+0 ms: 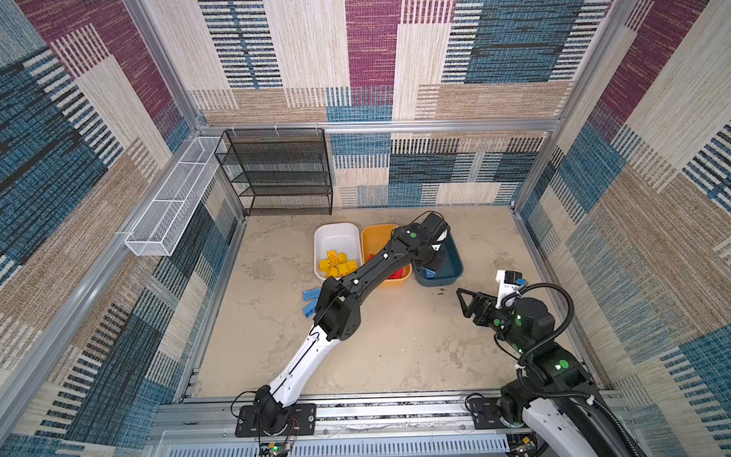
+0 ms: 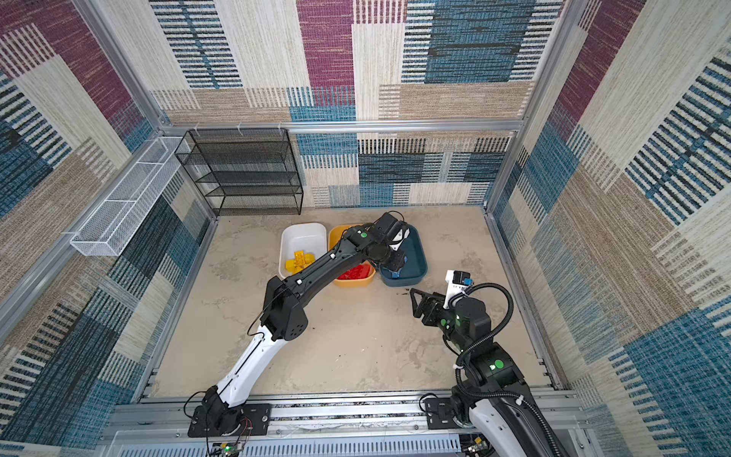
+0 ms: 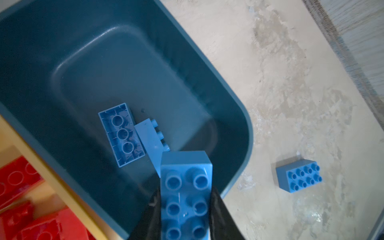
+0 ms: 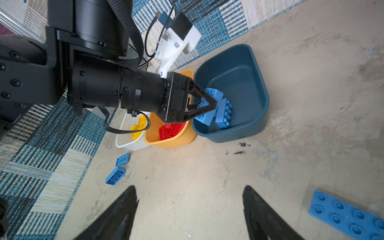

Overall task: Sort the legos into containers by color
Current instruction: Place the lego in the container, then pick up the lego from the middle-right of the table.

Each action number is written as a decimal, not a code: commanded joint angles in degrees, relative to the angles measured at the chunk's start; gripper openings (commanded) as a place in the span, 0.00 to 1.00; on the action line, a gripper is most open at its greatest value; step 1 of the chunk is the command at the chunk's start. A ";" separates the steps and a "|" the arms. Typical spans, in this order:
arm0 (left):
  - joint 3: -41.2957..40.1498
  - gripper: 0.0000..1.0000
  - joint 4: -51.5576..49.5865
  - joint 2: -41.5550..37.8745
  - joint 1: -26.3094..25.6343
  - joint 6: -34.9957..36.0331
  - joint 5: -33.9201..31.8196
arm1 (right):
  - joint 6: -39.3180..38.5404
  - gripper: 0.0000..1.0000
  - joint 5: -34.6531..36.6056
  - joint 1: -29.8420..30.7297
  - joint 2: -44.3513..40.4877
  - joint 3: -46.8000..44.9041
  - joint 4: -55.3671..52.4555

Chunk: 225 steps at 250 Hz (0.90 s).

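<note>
My left gripper [image 1: 429, 272] hangs over the near end of the dark teal container [image 1: 453, 267], shut on a light blue lego [image 3: 186, 197] with its studs facing the wrist camera. Two more blue legos [image 3: 121, 135] lie inside that container [image 3: 124, 62]. Yellow legos [image 1: 336, 265] fill the white container [image 1: 338, 237], and red legos [image 2: 354, 273] sit in the yellow-orange container [image 2: 340, 237]. Two blue legos [image 1: 310, 302] lie on the floor by the left arm's elbow. My right gripper [image 4: 189, 188] is open above bare floor, right of the containers, with nothing between its fingers.
Beside the right gripper a blue lego brick [image 4: 349, 216] lies on the floor. One blue brick [image 3: 299, 176] sits on the floor just outside the teal container. A black mesh rack [image 1: 277, 170] and a white wire basket [image 1: 170, 205] stand at the back left.
</note>
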 commanded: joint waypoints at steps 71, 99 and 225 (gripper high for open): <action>-3.42 0.66 -0.33 -5.54 0.79 0.67 0.81 | 6.05 0.98 6.94 -0.02 5.16 0.69 -3.73; -8.33 0.74 0.72 -10.64 0.93 1.30 0.40 | 8.67 1.00 12.13 0.03 7.54 1.03 -5.81; -72.69 0.75 31.26 -56.23 -0.46 -10.65 1.81 | 17.55 0.99 30.03 -0.79 34.16 1.69 -10.04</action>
